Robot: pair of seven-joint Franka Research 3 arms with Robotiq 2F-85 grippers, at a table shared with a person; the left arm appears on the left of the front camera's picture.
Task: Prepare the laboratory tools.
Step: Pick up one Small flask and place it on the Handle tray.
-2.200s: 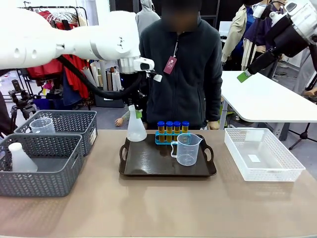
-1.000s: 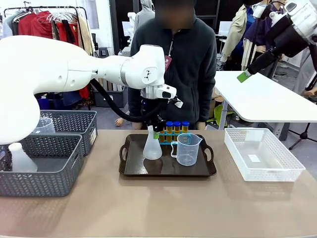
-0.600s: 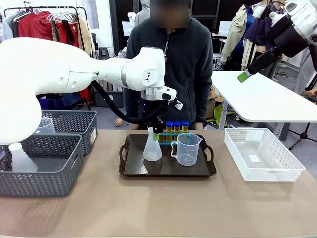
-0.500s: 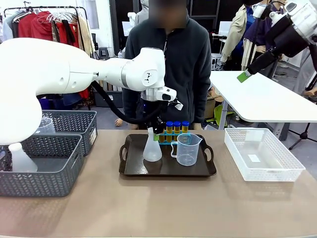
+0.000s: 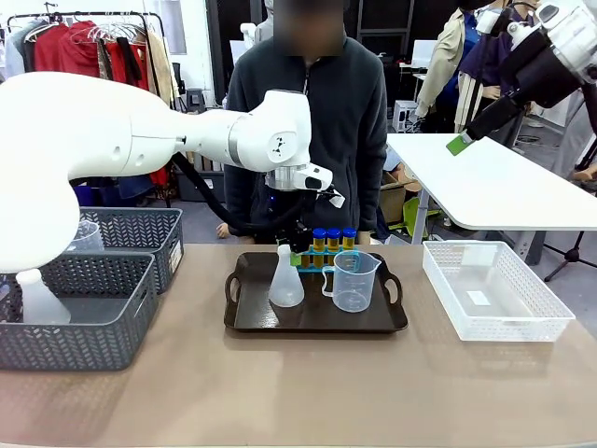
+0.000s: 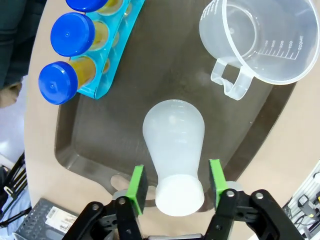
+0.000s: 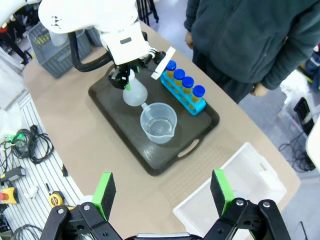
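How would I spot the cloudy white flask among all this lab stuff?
Find the dark brown tray mid-table. The conical flask stands on its left part, beside the clear measuring beaker. Unlike the beaker, it is frosted white, narrow-necked and handle-free.

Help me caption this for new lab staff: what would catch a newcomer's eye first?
The left gripper straddles the neck of the white conical flask, which stands on the dark tray mid-table, its green pads just clear. Behind it sit blue-capped amber tubes in a blue rack, beside a clear beaker.
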